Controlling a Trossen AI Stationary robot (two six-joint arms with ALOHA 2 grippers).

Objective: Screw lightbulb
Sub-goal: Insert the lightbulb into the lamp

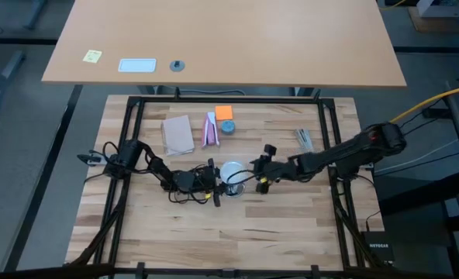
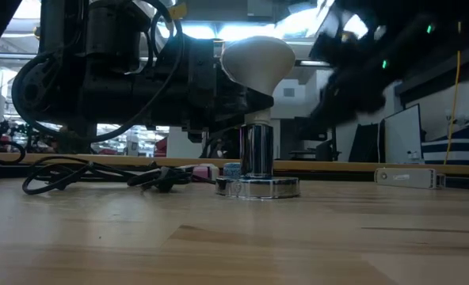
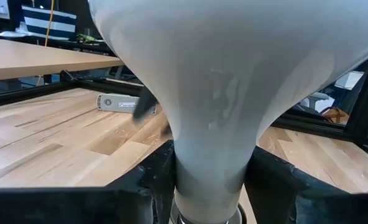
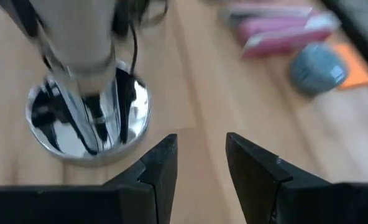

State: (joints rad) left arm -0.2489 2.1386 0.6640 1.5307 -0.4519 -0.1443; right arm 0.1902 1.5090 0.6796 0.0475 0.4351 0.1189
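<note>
Lightbulb stands upright on the chrome socket near the middle of the counter, globe up and narrow neck down in the socket's tube. That is where the task wants it, so the work in hand looks like the turning itself: threading the neck down into the socket.

From the side, the left end effector is clenched on the bulb low on its taper, just above the metal collar; the left wrist view shows its 2 dark fingers pressed against either flank of the neck. Gripping there, not on the wide globe, gives the narrow jaws something they can span and keeps the rotation centred on the socket's axis.

Just on the other side of the bulb moves the right end effector, released and holding nothing, its 2 fingers parted with bare wood between them, close beside the socket's round base but not touching it. My guess is that it is moving to steady the base if the socket starts to spin with the bulb, since the base only rests on the wood.

How deep the threads have gone cannot be told. Behind, a pink-and-white packet and an orange note lie well clear.
</note>
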